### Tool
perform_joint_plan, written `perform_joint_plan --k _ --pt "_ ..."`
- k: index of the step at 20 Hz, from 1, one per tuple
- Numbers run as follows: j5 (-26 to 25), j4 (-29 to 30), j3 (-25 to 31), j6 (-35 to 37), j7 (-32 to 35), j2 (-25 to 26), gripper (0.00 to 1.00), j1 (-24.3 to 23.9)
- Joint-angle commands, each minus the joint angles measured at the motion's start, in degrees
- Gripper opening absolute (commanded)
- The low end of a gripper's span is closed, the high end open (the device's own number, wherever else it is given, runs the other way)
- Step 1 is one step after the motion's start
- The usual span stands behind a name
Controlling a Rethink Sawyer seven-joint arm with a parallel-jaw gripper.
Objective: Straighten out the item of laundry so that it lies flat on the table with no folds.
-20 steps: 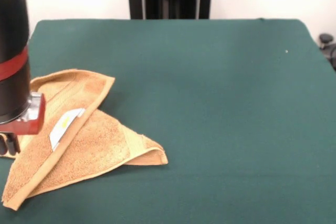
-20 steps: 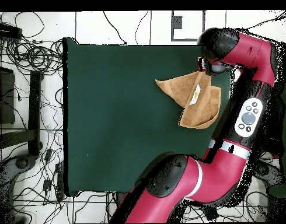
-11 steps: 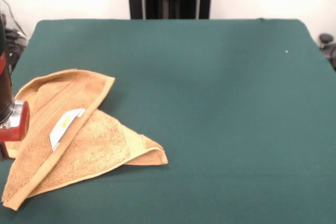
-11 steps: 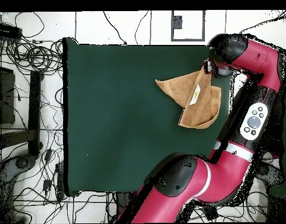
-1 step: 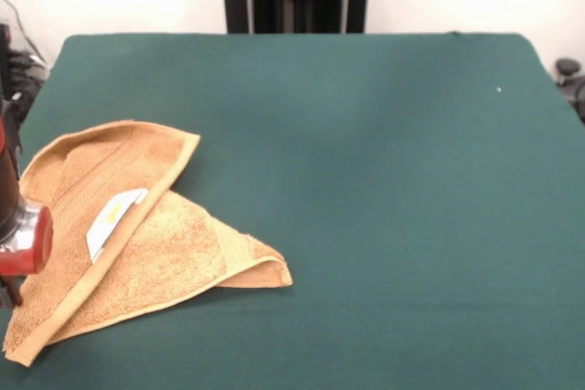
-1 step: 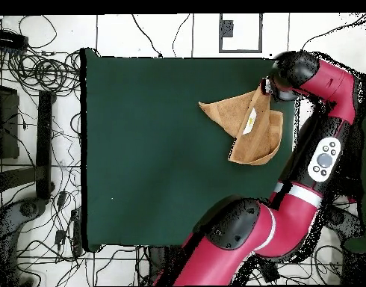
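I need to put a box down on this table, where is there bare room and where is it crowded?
The green table is bare from the folded tan towel across to its opposite side edge in the front view, and along the far edge. It is crowded only at the towel's corner, where the gripper hangs at the table edge.
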Motion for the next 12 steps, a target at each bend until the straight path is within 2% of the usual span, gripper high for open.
perform_joint_plan --k 1,8,12 --pt "-1.75 6.54 11.43 -2.28 -12.44 1.57 0.0 0.75" --pt "-4.11 6.39 14.97 -2.3 -12.36 2.09 0.0 0.27" --pt "-8.19 5.56 17.1 -2.54 -14.42 2.18 0.0 0.31"
